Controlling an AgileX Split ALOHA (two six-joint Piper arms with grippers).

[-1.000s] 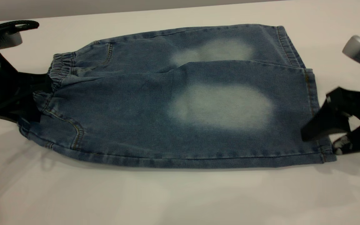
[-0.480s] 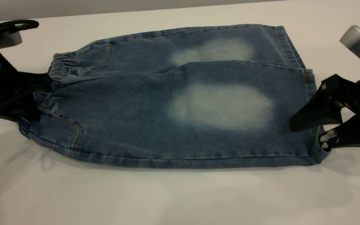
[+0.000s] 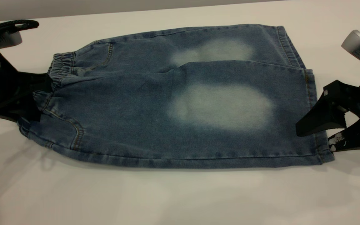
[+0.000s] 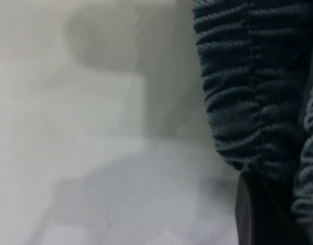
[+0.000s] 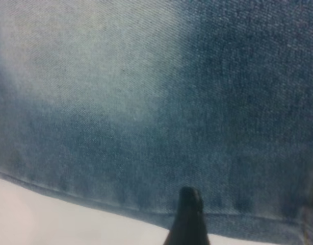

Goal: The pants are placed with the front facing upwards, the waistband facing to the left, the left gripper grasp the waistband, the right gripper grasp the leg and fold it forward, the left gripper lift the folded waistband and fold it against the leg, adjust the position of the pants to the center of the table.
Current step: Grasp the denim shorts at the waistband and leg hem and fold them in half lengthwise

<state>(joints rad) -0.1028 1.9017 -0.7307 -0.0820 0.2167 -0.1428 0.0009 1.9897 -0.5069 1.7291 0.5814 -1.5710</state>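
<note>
While the pants (image 3: 180, 100) lie flat toward the table's (image 3: 180, 197) far edge, the left gripper (image 3: 39, 100) pinches the waistband (image 3: 62, 67) at the left edge; the right gripper (image 3: 316, 136), fingers spread, straddles the leg hem near the right edge.

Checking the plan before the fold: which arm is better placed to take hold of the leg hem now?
Right. The right pincer stands open over the hem of the pants, while the left pincer is at the waistband, opposite end.
</note>
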